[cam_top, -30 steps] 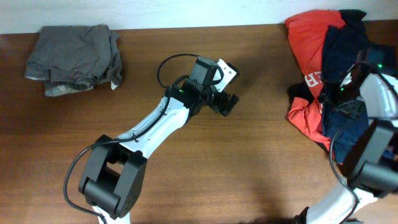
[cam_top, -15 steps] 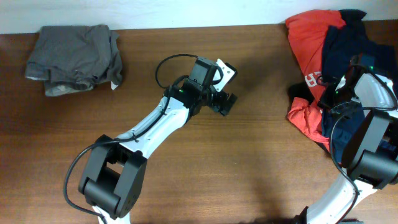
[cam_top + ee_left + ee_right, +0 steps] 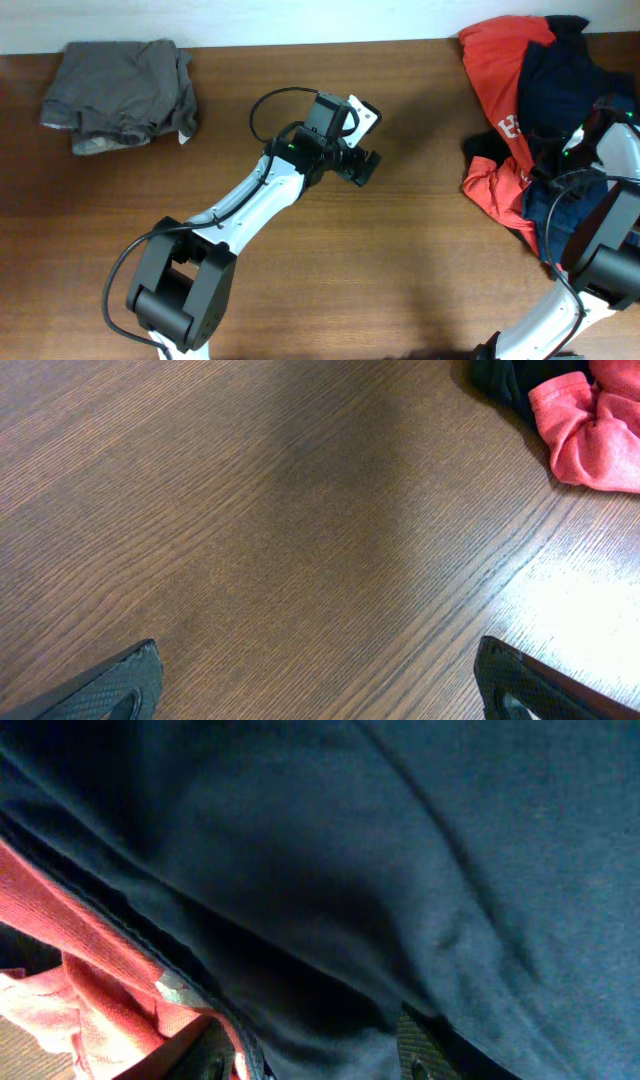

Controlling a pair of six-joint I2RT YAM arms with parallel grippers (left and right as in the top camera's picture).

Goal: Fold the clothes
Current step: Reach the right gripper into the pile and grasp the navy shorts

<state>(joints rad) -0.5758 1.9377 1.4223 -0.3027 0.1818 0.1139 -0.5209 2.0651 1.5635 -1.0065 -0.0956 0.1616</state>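
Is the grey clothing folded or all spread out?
Folded: the grey garment lies as a compact, layered bundle, though its edges look a bit untidy.

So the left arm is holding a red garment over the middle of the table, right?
Not quite. The left gripper is open and holds nothing; it hangs over the table, as the left wrist view shows. The red jersey lies in the pile.

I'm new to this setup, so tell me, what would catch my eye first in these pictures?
The bright red jersey tangled with navy shorts in a heap at the far right corner of the table, with the right claw pressed down into the navy cloth. At the far left a grey-brown garment lies roughly folded, and the left claw hangs wide open over bare wood mid-table.
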